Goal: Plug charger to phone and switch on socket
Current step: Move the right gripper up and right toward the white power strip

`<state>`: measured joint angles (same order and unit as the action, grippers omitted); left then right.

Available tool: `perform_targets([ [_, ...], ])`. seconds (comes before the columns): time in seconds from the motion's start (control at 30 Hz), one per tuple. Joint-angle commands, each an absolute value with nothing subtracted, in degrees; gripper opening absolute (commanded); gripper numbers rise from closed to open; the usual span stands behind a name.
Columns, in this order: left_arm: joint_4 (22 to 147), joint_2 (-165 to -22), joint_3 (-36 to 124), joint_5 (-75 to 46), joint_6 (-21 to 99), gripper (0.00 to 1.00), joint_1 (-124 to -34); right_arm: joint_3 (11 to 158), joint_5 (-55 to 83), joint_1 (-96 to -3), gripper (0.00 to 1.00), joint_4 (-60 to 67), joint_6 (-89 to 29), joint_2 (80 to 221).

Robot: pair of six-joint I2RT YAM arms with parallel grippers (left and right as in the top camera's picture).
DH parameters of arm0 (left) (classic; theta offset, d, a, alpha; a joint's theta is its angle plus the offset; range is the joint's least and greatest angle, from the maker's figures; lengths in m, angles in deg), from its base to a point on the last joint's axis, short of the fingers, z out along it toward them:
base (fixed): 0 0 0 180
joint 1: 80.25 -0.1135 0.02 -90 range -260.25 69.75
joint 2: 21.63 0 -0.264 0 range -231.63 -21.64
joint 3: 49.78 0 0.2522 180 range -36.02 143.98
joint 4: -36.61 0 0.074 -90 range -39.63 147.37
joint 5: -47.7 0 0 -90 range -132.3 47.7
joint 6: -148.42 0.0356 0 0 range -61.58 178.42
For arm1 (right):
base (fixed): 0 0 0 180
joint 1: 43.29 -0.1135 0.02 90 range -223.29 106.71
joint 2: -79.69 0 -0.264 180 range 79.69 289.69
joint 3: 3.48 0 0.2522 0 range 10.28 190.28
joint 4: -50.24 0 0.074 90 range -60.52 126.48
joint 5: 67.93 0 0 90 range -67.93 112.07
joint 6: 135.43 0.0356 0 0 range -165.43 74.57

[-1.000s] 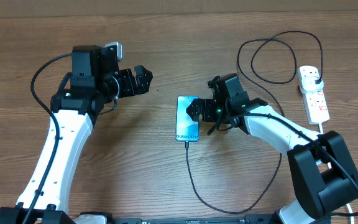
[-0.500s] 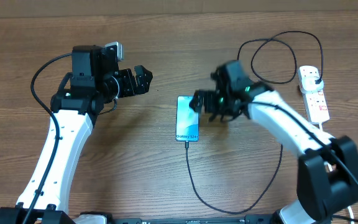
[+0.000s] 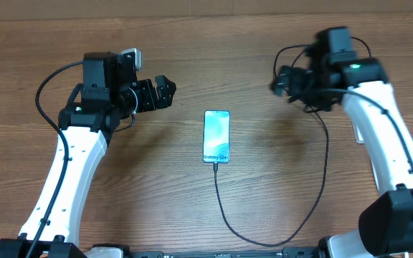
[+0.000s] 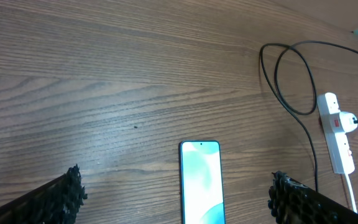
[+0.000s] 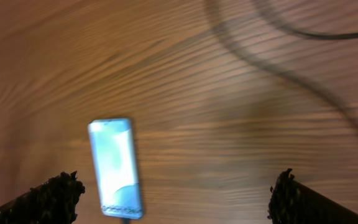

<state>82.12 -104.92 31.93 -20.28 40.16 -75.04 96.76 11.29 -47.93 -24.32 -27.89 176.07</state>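
The phone (image 3: 216, 136) lies flat mid-table with its light blue screen up. It also shows in the left wrist view (image 4: 201, 180) and, blurred, in the right wrist view (image 5: 115, 165). The thin black charger cable (image 3: 224, 215) meets the phone's near edge, loops right and up, and coils at the back right. The white socket (image 4: 339, 134) shows in the left wrist view with a plug in it; in the overhead view my right arm hides it. My right gripper (image 3: 282, 82) (image 5: 176, 190) is open and empty, above the cable coil. My left gripper (image 3: 165, 89) (image 4: 174, 186) is open and empty, left of the phone.
The cable's coil (image 4: 291, 81) lies on the wood table at the back right, next to the socket's far end. The socket's white cord (image 4: 352, 193) runs toward the near right edge.
My right arm has swung away from the phone's right side, up and to the back right, blurred with motion. The phone, cable and left arm have not moved.
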Motion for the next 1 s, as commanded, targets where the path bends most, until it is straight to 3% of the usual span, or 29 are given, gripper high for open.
perform_targets([
  [0.0, 82.05, -104.46, 32.36, -20.45, 40.03, 1.00, -75.30, 97.37, 12.62, -42.40, 1.00, -25.02, -30.71, 175.70],
  [0.47, 82.05, -104.46, 32.36, -20.45, 40.03, 1.00, -75.30, 97.37, 13.69, -24.87, 1.00, -28.14, -32.46, 175.70],
  [0.97, 82.05, -104.46, 32.36, -20.45, 40.00, 0.99, -75.30, 97.15, 13.73, -11.26, 1.00, -23.18, -32.42, 175.94],
])
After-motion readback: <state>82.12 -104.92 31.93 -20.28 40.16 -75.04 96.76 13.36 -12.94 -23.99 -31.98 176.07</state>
